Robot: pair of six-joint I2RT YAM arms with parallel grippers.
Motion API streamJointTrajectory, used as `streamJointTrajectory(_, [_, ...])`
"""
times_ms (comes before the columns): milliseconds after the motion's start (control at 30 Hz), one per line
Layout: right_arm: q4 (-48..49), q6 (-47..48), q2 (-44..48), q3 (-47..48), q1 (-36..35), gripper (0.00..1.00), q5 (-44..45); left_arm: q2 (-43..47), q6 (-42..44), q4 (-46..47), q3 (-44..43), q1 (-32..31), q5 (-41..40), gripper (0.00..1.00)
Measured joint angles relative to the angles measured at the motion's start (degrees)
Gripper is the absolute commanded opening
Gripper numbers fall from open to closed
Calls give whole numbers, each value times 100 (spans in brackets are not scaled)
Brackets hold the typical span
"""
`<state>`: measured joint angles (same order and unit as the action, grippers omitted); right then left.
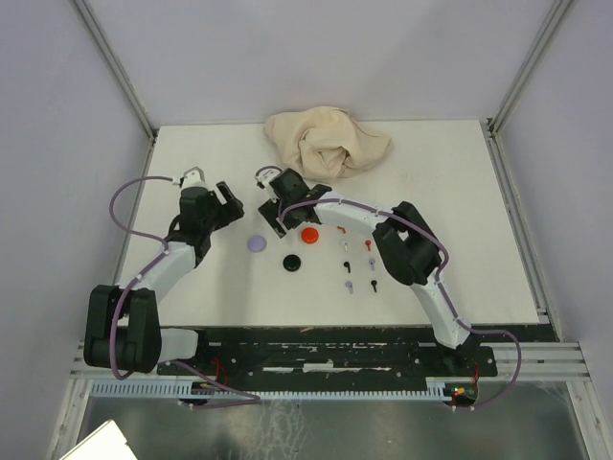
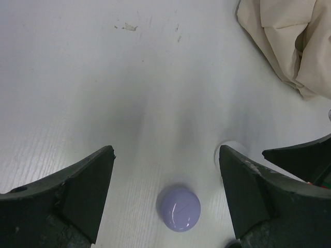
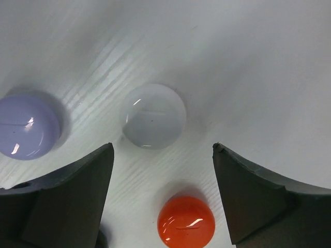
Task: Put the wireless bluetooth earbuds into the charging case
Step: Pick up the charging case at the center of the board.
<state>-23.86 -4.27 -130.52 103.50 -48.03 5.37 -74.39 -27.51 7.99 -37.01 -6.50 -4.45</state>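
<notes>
Earbuds (image 1: 348,265): tiny stemmed pieces lying loose on the bench (image 1: 450,192), right of centre in two short columns. Red, white, black and lavender ones can be made out in the top view. They are too small there for an exact count.
Earbud position: just right of the red disc (image 1: 308,235) and the black disc (image 1: 291,262), beside the right arm's forearm and well apart from both grippers. Neither wrist view shows them.
Lavender disc (image 1: 256,243): round and domed, left of the red and black discs. In the left wrist view it lies low between the two fingers, touching neither.
White disc (image 3: 154,116): pale and glossy, centred ahead of the right gripper's fingers. The lavender disc is to its left in that view and the red disc below it. It is mostly hidden under the right gripper in the top view.
Left gripper (image 2: 165,152): fingers spread wide, grasping nothing, over bare bench beyond the lavender disc.
Right gripper (image 3: 163,147): fingers spread wide, grasping nothing, above the white and red discs and touching neither.
Gripper spacing: the two sit near each other at mid-bench, left of the earbuds.
Cloth (image 1: 326,142): beige, crumpled in a heap at the far edge of the bench, beyond both grippers.
</notes>
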Motion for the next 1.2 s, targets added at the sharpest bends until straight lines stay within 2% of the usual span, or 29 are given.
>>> streamJointTrajectory(233, [-11, -37, -92, 146, 308, 83, -391, 4, 0, -94, -50, 0, 0, 88])
streamJointTrajectory(600, [-7, -11, -282, 275, 341, 81, -898, -7, 4, -190, -72, 0, -4, 88])
streamJointTrajectory(1200, [-70, 229, -546, 640, 326, 71, -944, -140, 7, -192, -94, 2, -17, 88])
